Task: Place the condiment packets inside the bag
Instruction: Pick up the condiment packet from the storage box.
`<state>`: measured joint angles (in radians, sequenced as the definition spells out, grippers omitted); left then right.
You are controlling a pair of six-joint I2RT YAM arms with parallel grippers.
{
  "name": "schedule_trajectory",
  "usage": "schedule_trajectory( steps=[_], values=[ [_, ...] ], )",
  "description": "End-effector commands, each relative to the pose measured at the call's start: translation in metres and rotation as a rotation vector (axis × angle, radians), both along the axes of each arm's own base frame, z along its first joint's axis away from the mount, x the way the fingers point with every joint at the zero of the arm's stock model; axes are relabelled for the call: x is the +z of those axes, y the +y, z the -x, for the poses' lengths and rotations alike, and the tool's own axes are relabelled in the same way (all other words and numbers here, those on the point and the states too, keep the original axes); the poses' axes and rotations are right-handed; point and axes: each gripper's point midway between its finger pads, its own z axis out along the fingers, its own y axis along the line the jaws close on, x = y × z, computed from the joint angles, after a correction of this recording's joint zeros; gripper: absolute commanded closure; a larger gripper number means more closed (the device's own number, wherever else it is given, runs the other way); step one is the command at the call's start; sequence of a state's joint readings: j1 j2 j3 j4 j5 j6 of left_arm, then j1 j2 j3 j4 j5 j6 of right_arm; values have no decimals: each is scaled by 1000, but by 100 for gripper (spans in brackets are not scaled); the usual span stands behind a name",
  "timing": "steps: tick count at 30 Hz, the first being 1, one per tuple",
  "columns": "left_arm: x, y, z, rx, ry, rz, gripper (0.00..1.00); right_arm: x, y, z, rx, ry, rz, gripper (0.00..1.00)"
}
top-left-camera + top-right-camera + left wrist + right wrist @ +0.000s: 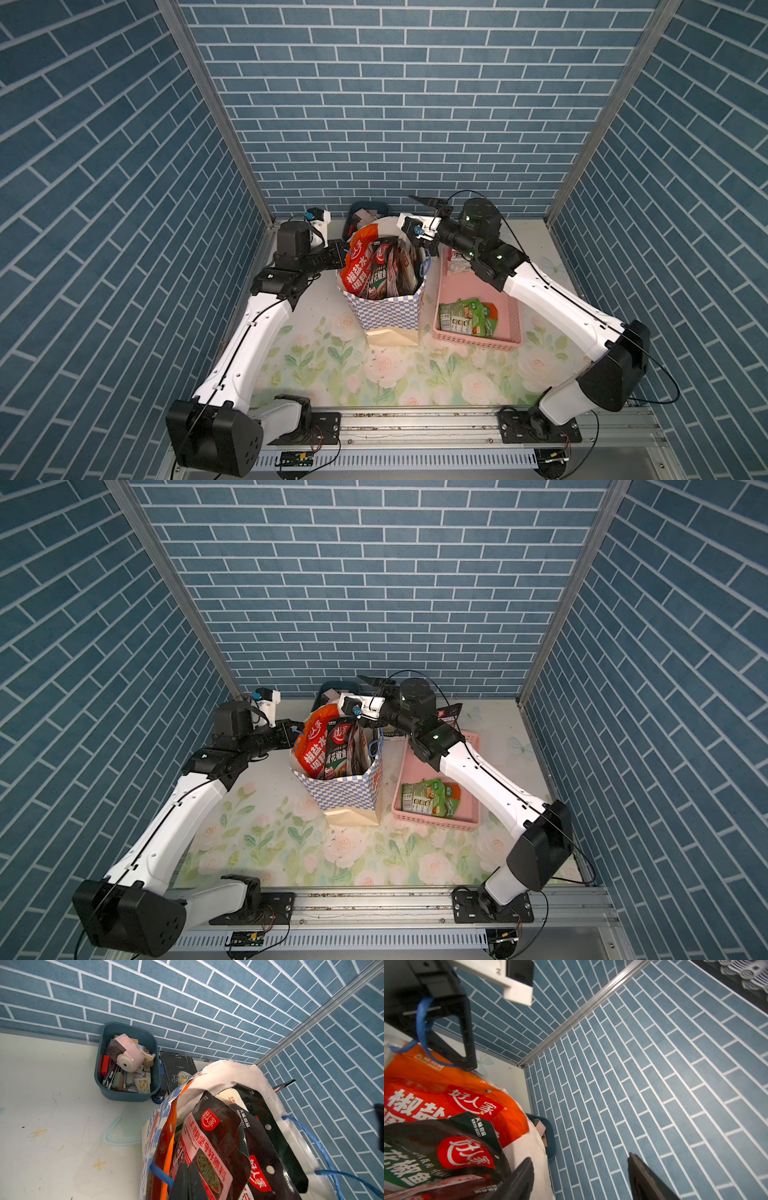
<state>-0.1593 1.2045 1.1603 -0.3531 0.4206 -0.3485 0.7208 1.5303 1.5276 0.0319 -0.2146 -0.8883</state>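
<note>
Several pkts (376, 270) in bag (386, 311); pink basket (478, 341) beside; teal bin (124, 1093) behind.

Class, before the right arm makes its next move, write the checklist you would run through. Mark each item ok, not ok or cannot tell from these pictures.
1. Jaws of the right gripper open and empty: ok.
2. Jaws of the left gripper shut on the blue cord handle of the bag: ok.
3. The bag standing upright: ok.
4. Every packet bagged: not ok; green packets lie in the pink basket.
5. Room left in the bag beside the orange packet and the black packets: cannot tell, as they crowd the mouth.
</note>
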Motion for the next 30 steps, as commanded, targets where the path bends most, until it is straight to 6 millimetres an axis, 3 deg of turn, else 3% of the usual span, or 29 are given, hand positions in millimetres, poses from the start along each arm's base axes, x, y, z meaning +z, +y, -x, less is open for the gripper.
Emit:
schedule_trajectory(
  steps=[1, 6, 12, 15, 25, 30],
  values=[
    [-1, -2, 1, -13, 3, 1, 93, -1, -43, -6, -108, 191, 7, 26],
    [-1, -2, 2, -15, 4, 5, 92, -46, -128, -31, -226, 415, 103, 30],
    [1, -3, 4, -16, 1, 10, 92, -107, -186, -54, -325, 480, 305, 30],
    [-1, -2, 4, -12, 6, 7, 92, -129, -194, -68, -329, 518, 377, 29],
    [-2, 0, 3, -2, 11, -1, 92, -176, -190, -92, -274, 648, 488, 34],
    [-5, 1, 4, 2, 16, -9, 92, -194, -191, -80, -254, 717, 532, 42]
  ],
)
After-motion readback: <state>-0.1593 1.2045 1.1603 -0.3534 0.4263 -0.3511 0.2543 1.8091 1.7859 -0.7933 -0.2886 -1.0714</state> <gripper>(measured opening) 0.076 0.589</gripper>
